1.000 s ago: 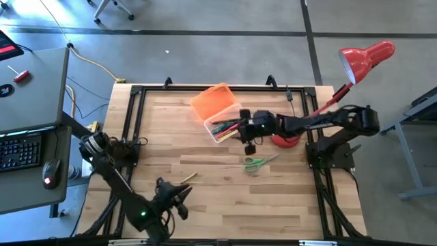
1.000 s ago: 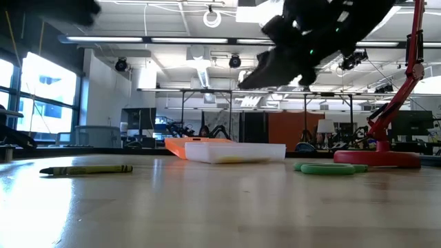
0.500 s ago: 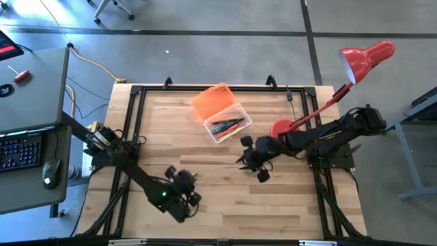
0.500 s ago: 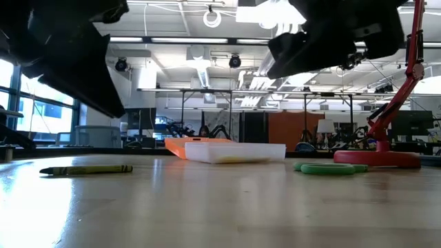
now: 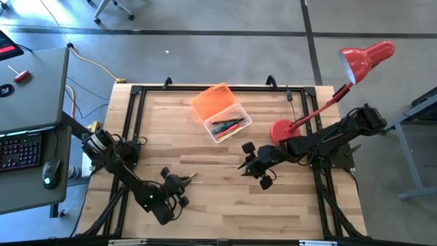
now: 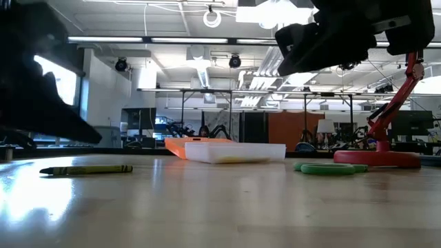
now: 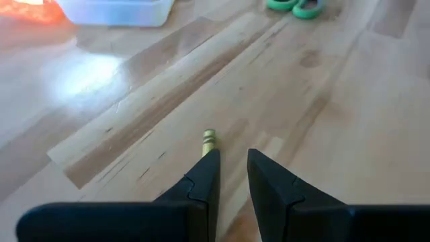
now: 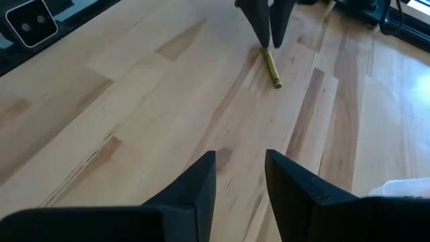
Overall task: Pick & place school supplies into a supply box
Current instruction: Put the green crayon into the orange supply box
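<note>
Wooden table (image 5: 218, 191), left pincer (image 7: 232, 168) slightly parted, empty, at yellow crayon (image 7: 209, 141), right pincer (image 8: 240, 175) ajar, empty, red lamp (image 5: 328, 102) beside.

The supply box (image 5: 229, 126) is a small clear case lying open toward the back middle of the tabletop, its orange lid (image 5: 214, 101) folded flat behind it. Several pens and markers (image 5: 225, 127) (green, pink and dark ones can be made out) lie lengthwise inside. A yellow-green crayon (image 6: 87, 169) lies flat on the wood well in front of the box, toward the left side. The green-handled scissors (image 6: 329, 167) rest flat on the right, near the box.
</note>
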You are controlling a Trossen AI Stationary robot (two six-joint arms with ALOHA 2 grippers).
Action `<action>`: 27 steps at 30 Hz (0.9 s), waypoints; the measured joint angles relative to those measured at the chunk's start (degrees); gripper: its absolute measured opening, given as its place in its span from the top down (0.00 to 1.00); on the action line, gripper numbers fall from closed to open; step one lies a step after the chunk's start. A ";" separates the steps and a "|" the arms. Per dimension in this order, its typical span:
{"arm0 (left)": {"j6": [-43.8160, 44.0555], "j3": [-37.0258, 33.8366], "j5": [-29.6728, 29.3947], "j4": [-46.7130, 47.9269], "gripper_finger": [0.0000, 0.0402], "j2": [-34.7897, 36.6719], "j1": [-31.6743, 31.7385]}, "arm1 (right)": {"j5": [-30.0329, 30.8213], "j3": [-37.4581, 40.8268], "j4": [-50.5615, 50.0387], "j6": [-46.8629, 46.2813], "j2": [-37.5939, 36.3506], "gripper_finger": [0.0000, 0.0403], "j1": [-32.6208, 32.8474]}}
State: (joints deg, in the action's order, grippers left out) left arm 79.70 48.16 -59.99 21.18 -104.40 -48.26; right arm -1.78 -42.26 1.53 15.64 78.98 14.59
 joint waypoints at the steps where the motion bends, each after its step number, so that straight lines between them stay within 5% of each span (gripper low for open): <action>1: 0.02 -1.69 -0.19 -2.50 0.73 0.00 -0.18 | 0.01 0.00 0.00 0.00 0.00 0.73 0.00; 9: -0.40 -9.22 -1.59 -12.51 0.73 0.00 -0.12 | 0.09 0.00 0.01 0.46 0.02 0.73 -0.07; 27: -5.97 -9.82 0.68 -18.62 0.73 0.00 0.43 | 0.09 0.00 0.01 1.33 0.02 0.73 -0.07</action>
State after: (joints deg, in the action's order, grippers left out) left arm 73.73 38.35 -59.31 2.56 -104.40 -47.83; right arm -1.69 -42.26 1.54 16.97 79.00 14.52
